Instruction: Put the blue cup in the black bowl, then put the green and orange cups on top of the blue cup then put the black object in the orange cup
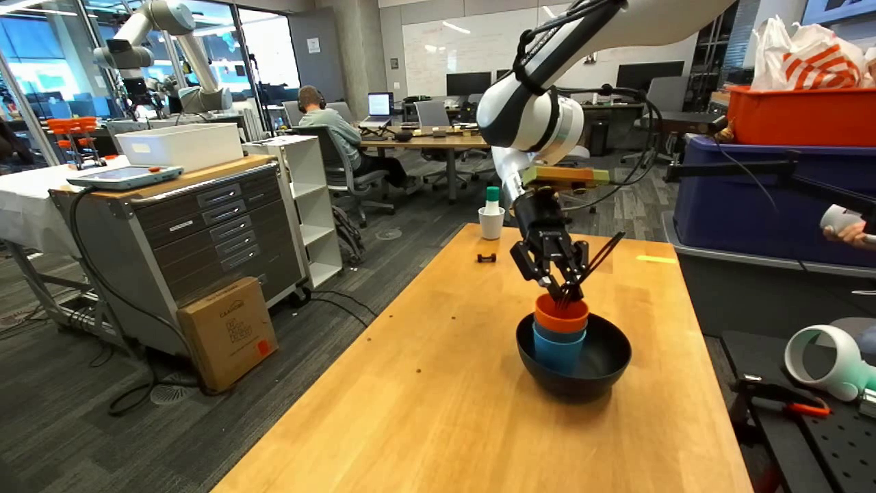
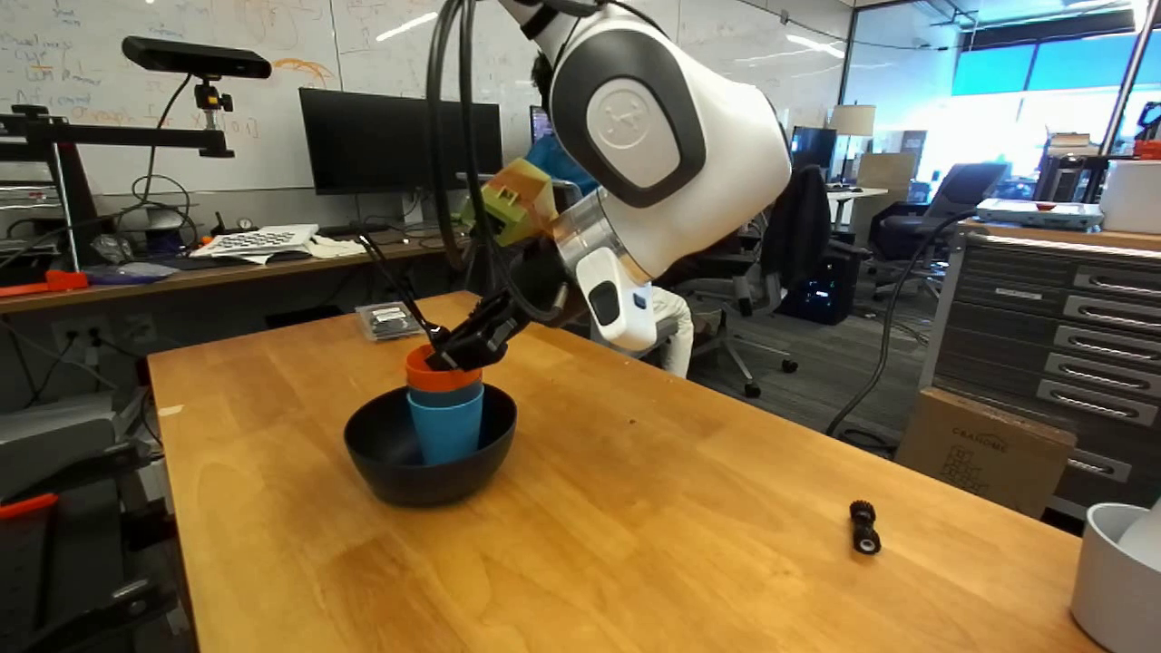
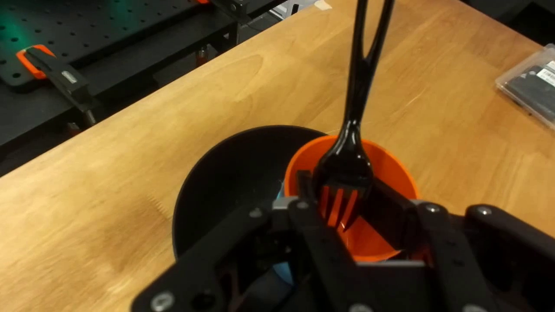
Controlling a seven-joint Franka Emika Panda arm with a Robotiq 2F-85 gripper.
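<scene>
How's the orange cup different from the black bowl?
The orange cup is bright orange; the black bowl is plain black. The bowl is wider than the orange cup. The bowl sits on the wooden table, while the orange cup is stacked above the light blue cup that stands in the bowl. Both are round and open at the top.

Exterior cameras set back, wrist camera close
Both exterior views look slightly down over the wooden table (image 1: 424,424), sharing the drawer cabinet (image 1: 226,226) and the black bowl (image 2: 426,487); the wrist view looks steeply down into the orange cup (image 3: 365,239).
</scene>
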